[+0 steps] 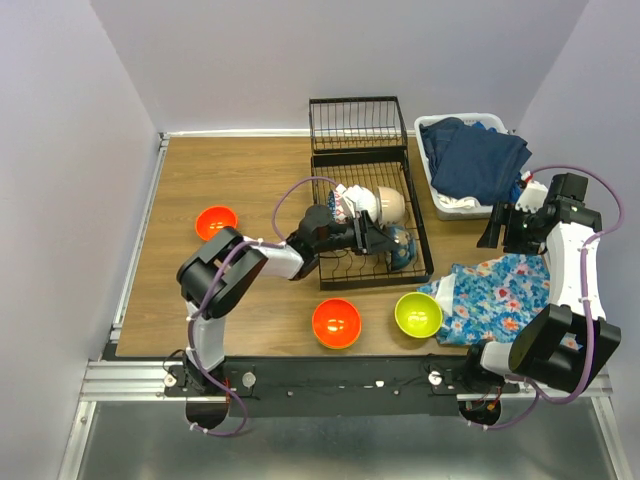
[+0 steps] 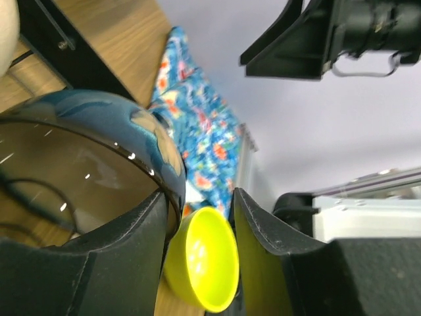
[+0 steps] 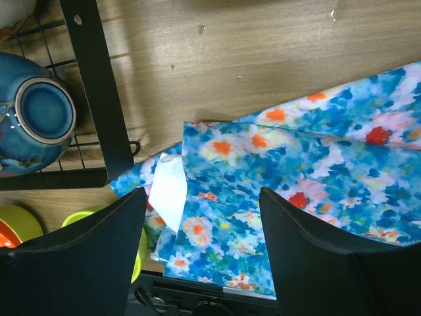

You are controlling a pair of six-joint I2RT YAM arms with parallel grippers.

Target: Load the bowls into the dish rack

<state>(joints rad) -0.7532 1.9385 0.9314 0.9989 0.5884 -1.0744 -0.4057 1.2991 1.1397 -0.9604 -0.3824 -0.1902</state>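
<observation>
The black wire dish rack [image 1: 420, 240] stands at mid-table and holds a white patterned bowl [image 1: 349, 200], a cream bowl [image 1: 389, 204] and a blue bowl [image 1: 403, 249] on edge. My left gripper [image 1: 388, 241] reaches into the rack, open. In the left wrist view [image 2: 200, 197] its left finger lies against the blue bowl's [image 2: 99, 131] rim and the right finger stands apart. Two orange bowls [image 1: 215, 221] [image 1: 336, 322] and a lime green bowl [image 1: 418, 314] sit on the table. My right gripper [image 1: 497, 232] [image 3: 202, 197] is open and empty above a floral cloth [image 3: 296, 164].
A white tub [image 1: 440, 205] of dark blue clothes stands at the back right, beside the rack. The floral cloth [image 1: 500, 295] lies at the front right, touching the lime bowl [image 3: 141, 247]. The rack's taller basket end [image 1: 357, 123] is at the far side.
</observation>
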